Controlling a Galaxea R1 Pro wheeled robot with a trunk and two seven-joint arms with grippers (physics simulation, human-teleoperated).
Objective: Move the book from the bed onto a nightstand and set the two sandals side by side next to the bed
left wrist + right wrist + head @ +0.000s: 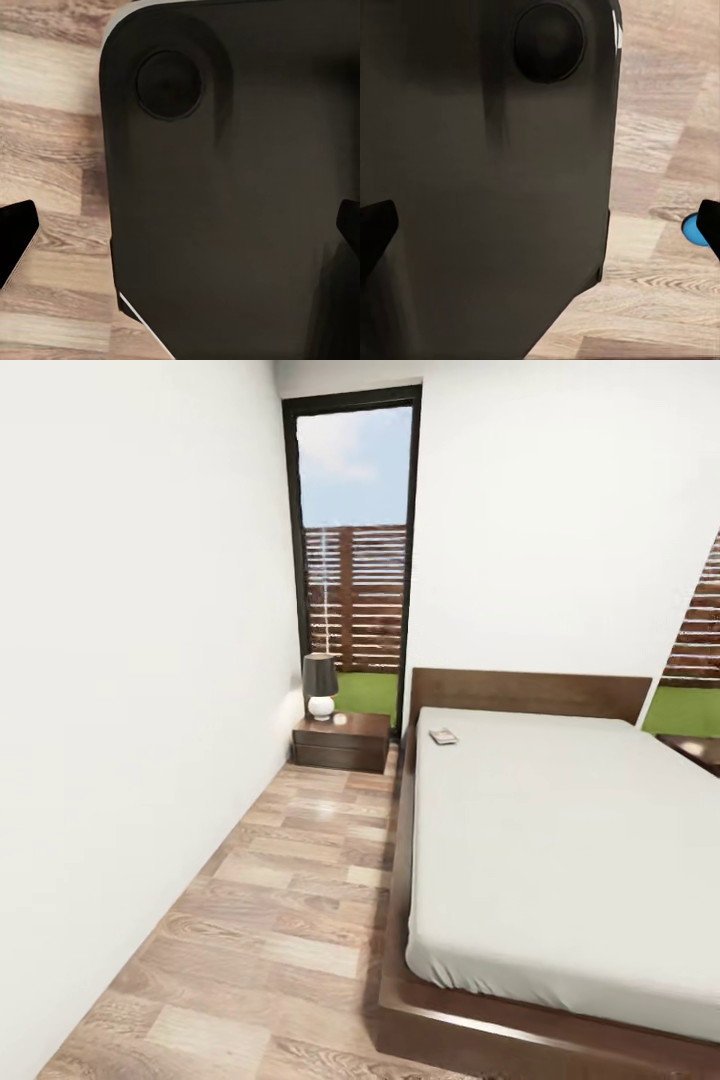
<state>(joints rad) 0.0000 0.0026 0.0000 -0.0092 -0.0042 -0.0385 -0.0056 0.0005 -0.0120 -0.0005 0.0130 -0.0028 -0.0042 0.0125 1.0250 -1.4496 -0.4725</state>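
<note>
The approach is in hand: the book [443, 737] lies at the bed [560, 840]'s headboard-end corner nearest the nightstand [341, 741], so the robot must drive closer before reaching, with the left gripper [180, 225] and right gripper [540, 225] both spread wide and empty over the floor.

Book [443, 737] on bed [560, 840] near headboard.
</note>
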